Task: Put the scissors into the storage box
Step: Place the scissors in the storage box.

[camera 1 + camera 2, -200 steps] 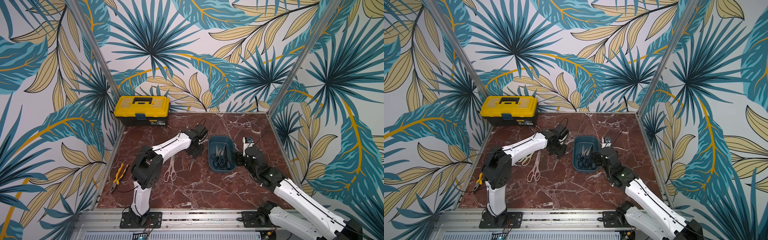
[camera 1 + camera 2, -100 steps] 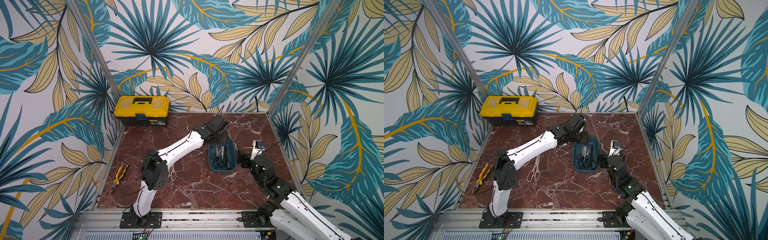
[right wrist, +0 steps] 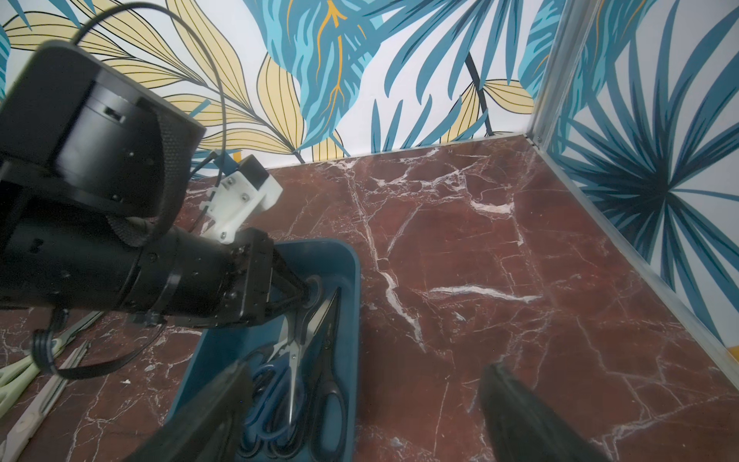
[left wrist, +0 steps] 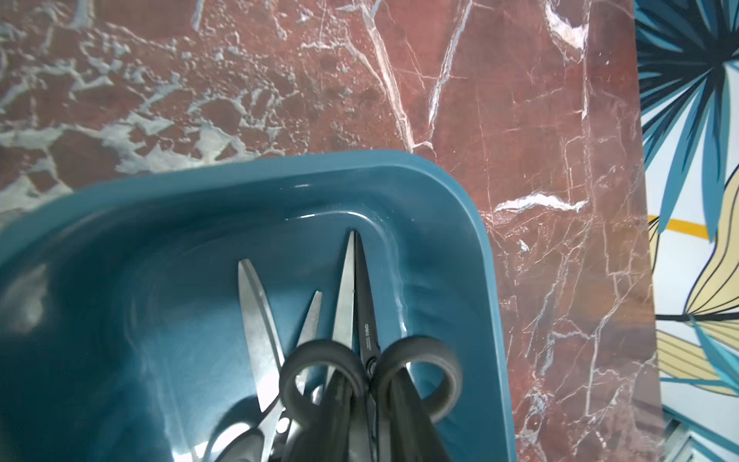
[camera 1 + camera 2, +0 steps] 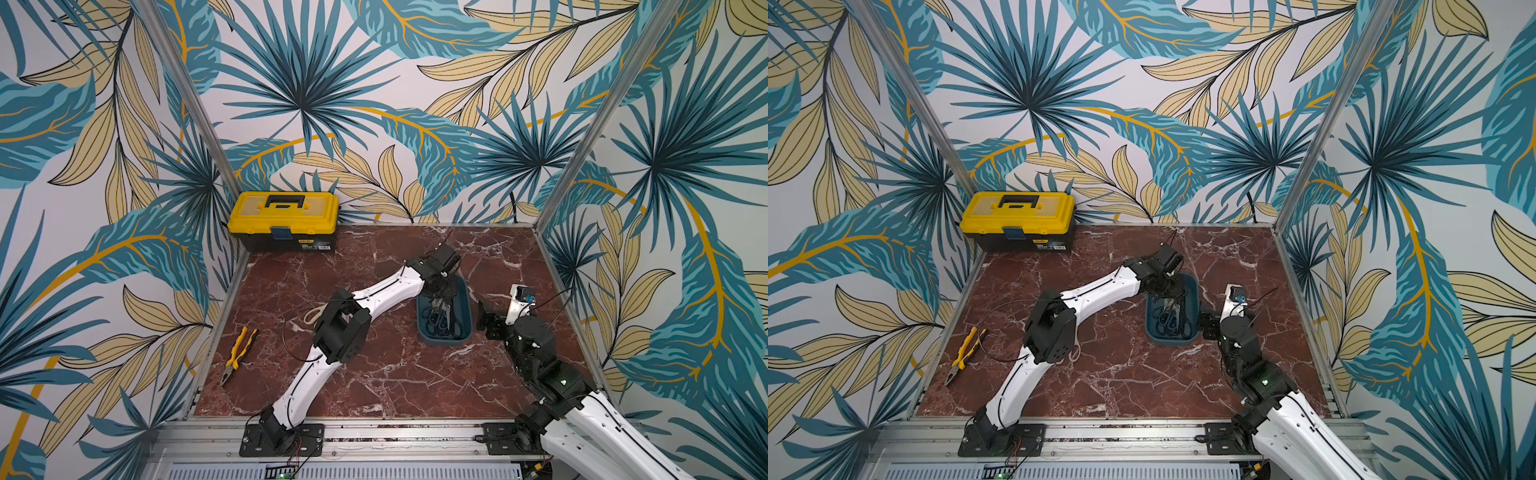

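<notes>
The left claw [image 3: 300, 295] is clamped on black scissors [image 4: 364, 328] inside the box [image 4: 320, 162]; two large pairs [image 3: 14, 380] are left out.

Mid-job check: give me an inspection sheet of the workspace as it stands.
Surface: red marble tabletop, intact.
Job's things: storage box holds several scissors, black- and blue-handled; pale-handled scissors outside, partly behind left arm.
Clutter: yellow pliers, yellow-lidded toolbox.
Grippers: left gripper over the box's far end at black-handled scissors, grip unclear; right gripper open, empty, beside the box.
Cables: black cable loops off the left arm.
Surroundings: leaf-print walls, metal posts.
</notes>
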Controlling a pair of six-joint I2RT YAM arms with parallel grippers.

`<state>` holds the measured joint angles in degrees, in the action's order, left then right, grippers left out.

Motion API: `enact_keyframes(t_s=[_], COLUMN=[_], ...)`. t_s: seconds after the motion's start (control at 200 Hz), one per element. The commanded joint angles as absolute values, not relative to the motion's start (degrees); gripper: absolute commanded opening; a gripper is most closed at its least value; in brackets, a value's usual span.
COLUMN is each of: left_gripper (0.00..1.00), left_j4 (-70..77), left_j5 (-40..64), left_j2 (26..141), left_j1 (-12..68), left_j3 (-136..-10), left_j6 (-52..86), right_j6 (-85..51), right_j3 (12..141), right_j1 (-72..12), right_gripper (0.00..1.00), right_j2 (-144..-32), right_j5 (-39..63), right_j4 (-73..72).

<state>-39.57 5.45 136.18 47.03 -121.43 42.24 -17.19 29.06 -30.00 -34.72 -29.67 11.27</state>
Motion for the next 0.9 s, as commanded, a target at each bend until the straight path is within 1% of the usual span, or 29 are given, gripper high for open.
enact_keyframes(t_s=[0.0,0.025,0.095,0.23,0.311,0.386,0.431,0.471,0.521,0.581,0.686,0.777,0.897], left_gripper=[0.48,0.52,0.55,0.55,0.55,0.55,0.55,0.55,0.55,0.53,0.51,0.51,0.52], left_j4=[-37.42,-37.44,-37.21,-30.78,-26.18,-22.06,-21.00,-20.78,-21.45,-21.84,-27.57,-32.70,-39.09], left_j5=[7.79,7.77,7.15,5.95,2.35,-2.68,-6.53,-10.05,-14.63,-18.19,-20.19,-19.50,-19.63], left_j2=[135.76,135.56,134.18,127.04,119.63,111.28,106.19,101.87,96.90,91.65,83.86,77.26,69.52], left_j1=[46.67,46.71,46.67,46.84,46.94,46.85,46.85,46.90,46.77,46.50,44.02,41.67,40.65], left_j3=[-124.72,-124.72,-124.19,-119.21,-112.58,-103.69,-98.72,-94.60,-89.64,-83.32,-74.91,-67.52,-58.71], left_j6=[43.04,42.90,42.47,39.34,37.06,34.54,32.53,30.56,27.95,24.70,24.46,27.42,33.44], right_j6=[-17.10,-16.98,-16.39,-15.95,-15.46,-14.26,-13.01,-11.14,-8.84,-7.40,-10.01,-9.55,-5.11], right_j3=[29.53,29.47,29.40,30.67,30.79,31.23,30.83,30.31,29.89,29.69,27.47,27.78,29.44], right_j1=[-30.16,-30.15,-30.20,-30.15,-30.19,-30.20,-30.15,-30.15,-30.16,-30.19,-30.64,-32.88,-38.33], right_gripper=[0.94,0.94,0.94,0.94,0.94,0.94,0.94,0.94,0.94,0.94,0.94,0.94,0.94], right_j2=[-35.28,-35.29,-35.50,-36.02,-36.12,-35.85,-35.61,-35.46,-35.81,-36.56,-39.26,-43.43,-47.81], right_j5=[-29.60,-29.63,-29.41,-28.25,-26.94,-24.46,-21.26,-16.97,-9.73,0.43,9.71,12.05,8.31], right_j4=[14.15,13.87,13.04,13.75,13.25,13.32,13.01,9.77,8.13,6.21,-0.58,-2.79,-2.49])
